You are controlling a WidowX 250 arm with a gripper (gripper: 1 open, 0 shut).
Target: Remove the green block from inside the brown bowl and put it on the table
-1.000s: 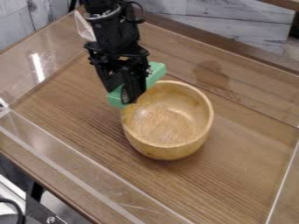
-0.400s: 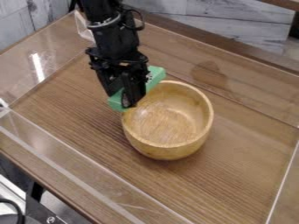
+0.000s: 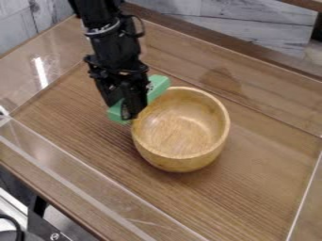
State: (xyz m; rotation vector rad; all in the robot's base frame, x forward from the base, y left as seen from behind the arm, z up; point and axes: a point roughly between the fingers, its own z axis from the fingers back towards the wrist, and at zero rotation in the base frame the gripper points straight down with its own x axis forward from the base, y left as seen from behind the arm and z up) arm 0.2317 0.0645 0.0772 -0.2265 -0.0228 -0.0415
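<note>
The green block (image 3: 158, 86) is outside the brown bowl (image 3: 184, 127), held just left of the bowl's rim and low over the table (image 3: 75, 132). My black gripper (image 3: 126, 106) points steeply down and is shut on the green block, whose ends stick out on both sides of the fingers. Whether the block touches the tabletop I cannot tell. The light wooden bowl stands empty right of the gripper.
Clear low walls (image 3: 75, 179) run along the table's front and left edges. A marbled grey surface (image 3: 270, 28) lies behind the table at the upper right.
The gripper has shifted left and slightly down with the green block, drawing it a little further away from the bowl's rim. The bowl has not moved.
</note>
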